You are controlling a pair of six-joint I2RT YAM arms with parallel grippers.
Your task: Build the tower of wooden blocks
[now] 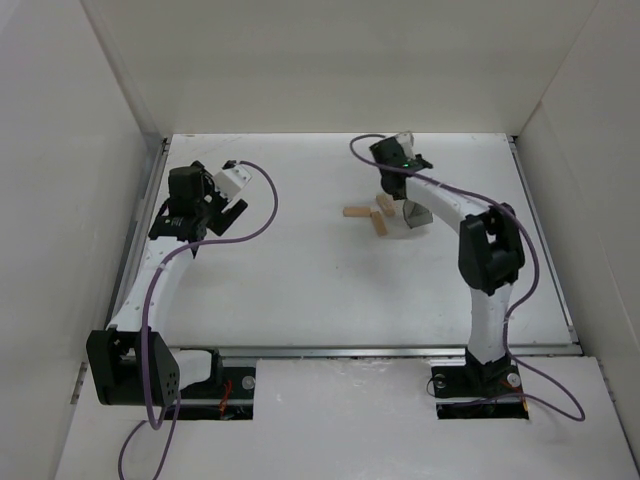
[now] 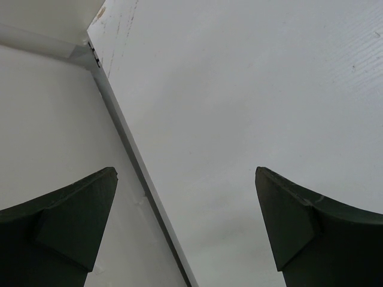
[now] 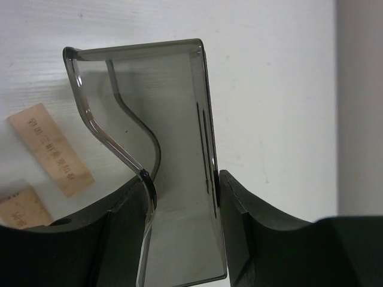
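The right fingers [image 3: 254,239] are pinching a translucent grey plastic container [image 3: 173,119], one finger pressed against the outside of each side wall. The right wrist view looks straight into the container's open mouth. It also shows two light-tan wooden blocks [image 3: 51,149] lying flat on the desk [image 1: 300,290] just left of the container, apart from it, each with faint print on its face. The print is too small to read.

Only the overhead view shows where these things sit. The blocks lie loose, not stacked, about midway between the desk's left and right edges and nearer its far edge than its near one. The container is just to their right, under the right wrist. Three tan pieces show there, the third just beside that wrist.

The left fingers [image 2: 66,227] are spread wide. The left wrist view shows them over the desk's left edge, where it meets the left wall [image 2: 42,107], with the far-left corner at the top of the picture. The overhead view shows these fingers well apart from the blocks.
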